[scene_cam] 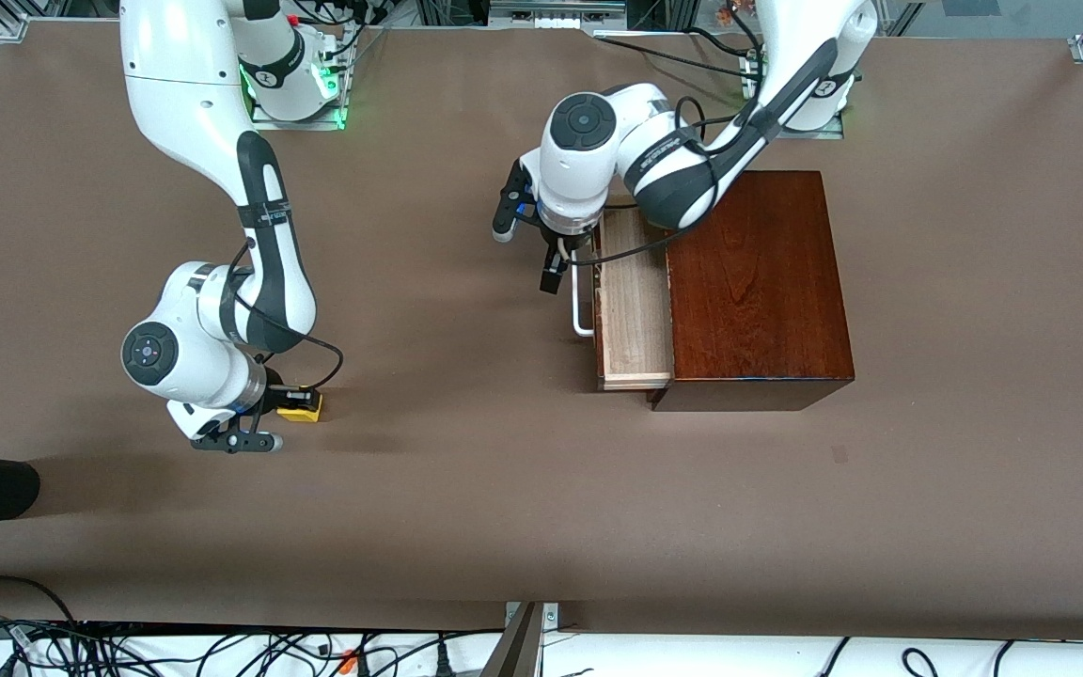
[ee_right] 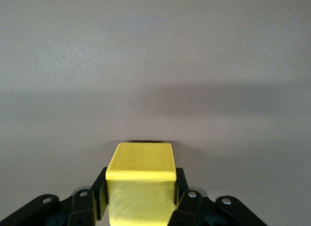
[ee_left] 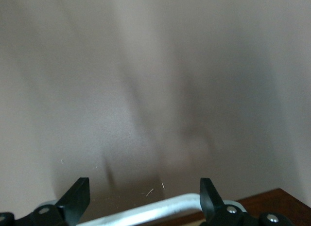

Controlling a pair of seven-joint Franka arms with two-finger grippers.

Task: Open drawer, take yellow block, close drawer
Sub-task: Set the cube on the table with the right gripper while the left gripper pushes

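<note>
A: Front view: the right gripper (scene_cam: 290, 404) is low at the right arm's end of the table, its jaws clamped on the small bright yellow cube (scene_cam: 301, 407). The pale-wood drawer (scene_cam: 634, 296) stands pulled out of the glossy dark mahogany box (scene_cam: 756, 287).

B: And the left gripper (scene_cam: 568, 259) hangs by the white U-shaped bar handle (scene_cam: 579, 293).

A: Left wrist view: black fingers (ee_left: 75, 198) spread wide, the handle (ee_left: 160, 209) between them.

B: Right wrist view: the cube (ee_right: 141, 182) sits pinched between both pads, just above the brown tabletop (ee_right: 155, 65).
</note>
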